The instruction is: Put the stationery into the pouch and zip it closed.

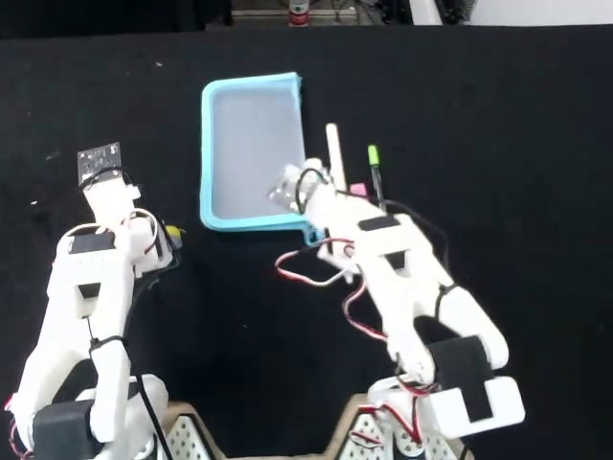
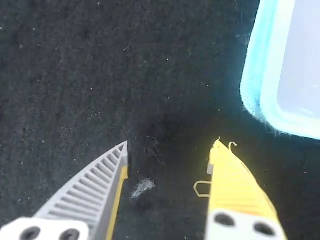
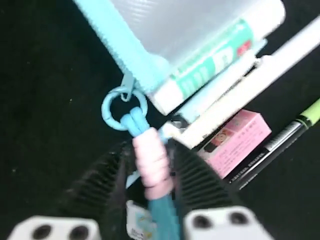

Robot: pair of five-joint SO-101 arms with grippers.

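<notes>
- Right wrist view: my right claw (image 3: 147, 152) is pressed together on the pink pull tag (image 3: 152, 167) of the zipper. The tag sits between the two dark fingers.
- From the tag a blue cord goes to a blue ring (image 3: 124, 107). The ring hangs on the zipper at a corner of the pouch (image 3: 200, 20), so the pouch lies just beyond the claw tips.
- Beside that corner I see the stationery. A glue stick (image 3: 210, 65) lies at the pouch edge, and I cannot tell whether it is inside. Next to it lie a long white stick (image 3: 280, 65), then a pink eraser box (image 3: 232, 140) and a pen (image 3: 275, 145) with a green end.
- Left wrist view: my left claw (image 2: 170, 160) is spread and holds nothing. Under it is the bare black table (image 2: 75, 75).
- One blue corner of the pouch lies past the yellow finger (image 2: 230, 180), apart from it.
- High view: the pouch lies flat on the far half of the table, between the two arms.
- The end of the right arm is over the near right corner of the pouch. The white stick, the pen and the eraser box lie just right of the pouch, close to this arm.
- The left arm stands left of the pouch. Its claw is near the near left corner, not touching it.
</notes>
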